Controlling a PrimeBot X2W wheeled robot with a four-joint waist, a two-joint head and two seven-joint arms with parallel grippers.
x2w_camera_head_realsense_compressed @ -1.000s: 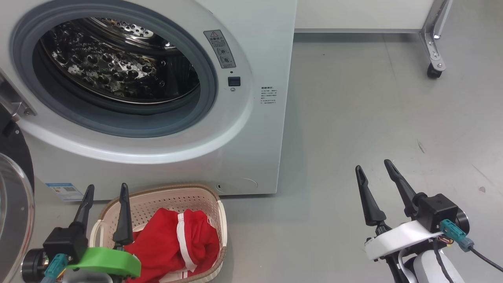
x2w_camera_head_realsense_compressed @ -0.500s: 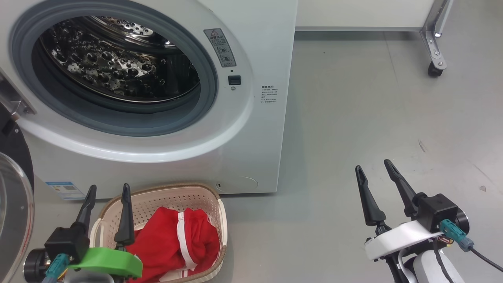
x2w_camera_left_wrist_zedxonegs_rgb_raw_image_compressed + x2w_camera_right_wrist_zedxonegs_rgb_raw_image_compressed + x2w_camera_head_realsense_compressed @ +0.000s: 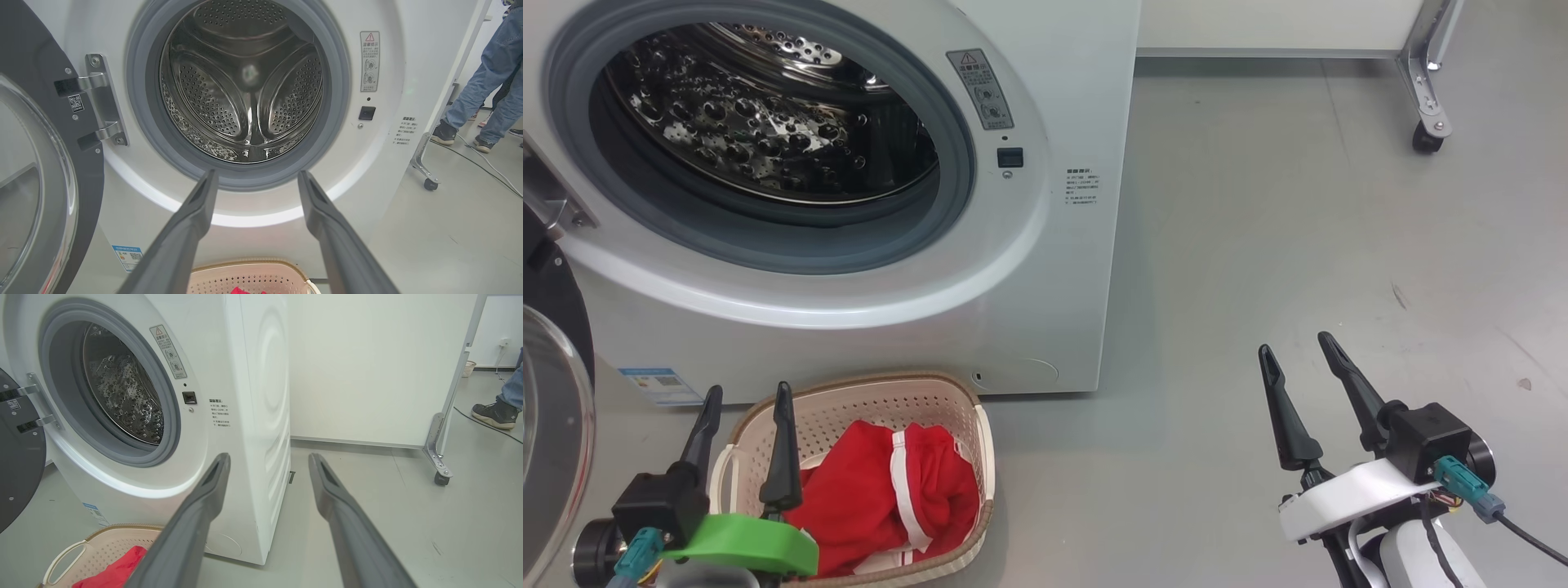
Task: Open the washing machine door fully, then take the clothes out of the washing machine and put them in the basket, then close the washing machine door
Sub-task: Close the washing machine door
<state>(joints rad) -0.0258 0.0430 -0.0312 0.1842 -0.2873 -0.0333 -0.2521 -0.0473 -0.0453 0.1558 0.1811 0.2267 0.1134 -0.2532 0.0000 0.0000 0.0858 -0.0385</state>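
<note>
I found the clothes (image 3: 882, 490) in the basket (image 3: 890, 384), the drum (image 3: 245, 102) bare, left pincer (image 3: 749, 390) and right pincer (image 3: 1294, 343) both released, so I judged the door (image 3: 551, 408) at eight o'clock needed shutting next.

The washing machine (image 3: 1062, 82) is smooth glossy white with a shiny perforated steel drum (image 3: 212, 102) and matt grey rubber ring (image 3: 339, 102), and the door (image 3: 24, 45) is glossy black around clear glass. The basket (image 3: 915, 400) looks like cream plastic, the clothes (image 3: 866, 498) are red cloth, and my left gripper (image 3: 749, 389) has matt dark fingers (image 3: 783, 449).
</note>
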